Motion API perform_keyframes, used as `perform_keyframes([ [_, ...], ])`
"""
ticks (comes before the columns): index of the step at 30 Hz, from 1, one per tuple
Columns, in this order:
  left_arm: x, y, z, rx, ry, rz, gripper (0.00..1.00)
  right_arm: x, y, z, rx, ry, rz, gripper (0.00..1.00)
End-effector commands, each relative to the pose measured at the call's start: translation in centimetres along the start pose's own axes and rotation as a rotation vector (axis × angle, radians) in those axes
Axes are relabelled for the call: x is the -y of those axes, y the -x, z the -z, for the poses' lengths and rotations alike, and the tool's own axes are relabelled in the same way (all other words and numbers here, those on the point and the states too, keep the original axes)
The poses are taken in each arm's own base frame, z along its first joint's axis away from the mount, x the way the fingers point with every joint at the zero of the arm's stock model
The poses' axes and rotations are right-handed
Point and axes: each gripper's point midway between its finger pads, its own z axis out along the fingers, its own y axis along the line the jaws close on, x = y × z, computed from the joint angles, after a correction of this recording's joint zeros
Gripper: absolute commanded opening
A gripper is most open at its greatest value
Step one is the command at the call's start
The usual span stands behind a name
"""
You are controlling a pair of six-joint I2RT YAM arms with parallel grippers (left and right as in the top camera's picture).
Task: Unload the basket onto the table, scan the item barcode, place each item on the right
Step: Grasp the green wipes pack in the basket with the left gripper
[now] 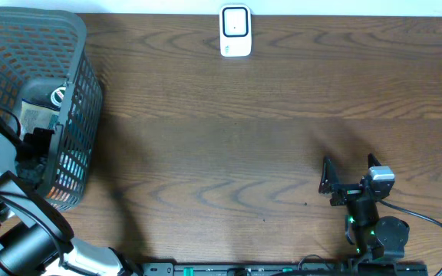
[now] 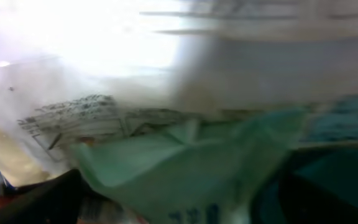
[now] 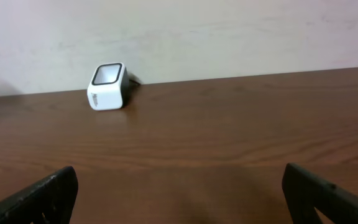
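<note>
none of the scanning looked done at this moment, as far as the views showed: no item had left the grey plastic mesh basket [image 1: 83,46], which stood at the far left corner of the brown wooden table [image 1: 229,153]. the left gripper [image 1: 35,146] was down inside that basket, among the packages piled there. its own camera was very close and blurred, showing a pale green pouch [image 2: 185,168] lying partly over a white package with dark printed lines [image 2: 79,118]; whether those lines were a barcode could not be told. the jaws stood spread wide, and nothing appeared pinched between them, so the pick seemed not yet made. which package it would take was unclear. the small white box-shaped barcode scanner [image 1: 235,31] sat at the far edge of the table, about midway along it, well apart from the basket, with bare wood in front of its window. the right gripper [image 3: 180,180] hung well above the table about midway between the near and far edges, toward the right side, its jaws spread and empty, facing the scanner from a distance. by my judgement almost everything was left: grasp one item, lift it clear of the basket wall, carry it to the scanner, and turn its barcode toward the window.
</note>
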Motion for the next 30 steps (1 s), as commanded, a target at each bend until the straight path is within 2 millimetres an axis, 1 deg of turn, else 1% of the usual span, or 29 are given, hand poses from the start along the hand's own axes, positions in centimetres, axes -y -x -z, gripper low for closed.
perform_keyframes([
  [1,-2.6,-0.3,-1.6,0.025,0.105,0.069,0.98,-0.1,-0.1,0.0,-0.005,0.004,-0.01,0.99],
  [7,-4.0,-1.6,-4.1,0.021,0.108,0.095,0.98,-0.1,-0.1,0.0,-0.005,0.005,-0.01,0.99],
  [11,-4.4,-1.9,-5.0,0.032,0.099,0.094,0.98,-0.1,-0.1,0.0,-0.005,0.005,-0.01,0.99],
  [24,-4.6,-2.0,-5.3,0.035,0.098,0.093,0.98,-0.1,-0.1,0.0,-0.005,0.005,-0.01,0.99],
  [28,-5.2,-1.4,-5.2,0.071,0.134,0.092,0.98,-0.1,-0.1,0.0,-0.005,0.005,-0.01,0.99],
  [30,-5.0,-1.1,-5.2,0.085,0.127,0.09,0.98,-0.1,-0.1,0.0,-0.005,0.005,-0.01,0.99],
])
